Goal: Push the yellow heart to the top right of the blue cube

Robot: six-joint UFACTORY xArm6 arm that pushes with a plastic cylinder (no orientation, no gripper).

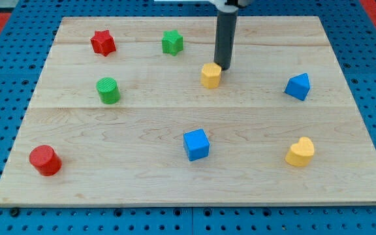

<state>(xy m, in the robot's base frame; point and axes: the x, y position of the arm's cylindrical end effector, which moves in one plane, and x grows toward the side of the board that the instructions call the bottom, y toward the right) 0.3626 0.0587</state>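
Dark rod's top point(227, 5) off-frame

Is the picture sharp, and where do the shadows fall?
Camera view: evenly lit, no strong glare on the wooden board; soft short shadows under blocks such as the blue cube and yellow heart; my tip is sharp, the rod's top slightly blurred.

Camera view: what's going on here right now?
My tip sits at the upper right edge of a small yellow block near the board's middle top, seemingly touching it. The yellow heart lies untouched at the view's lower right, level with and right of the blue cube. So the heart isn't yet at the cube's top right.
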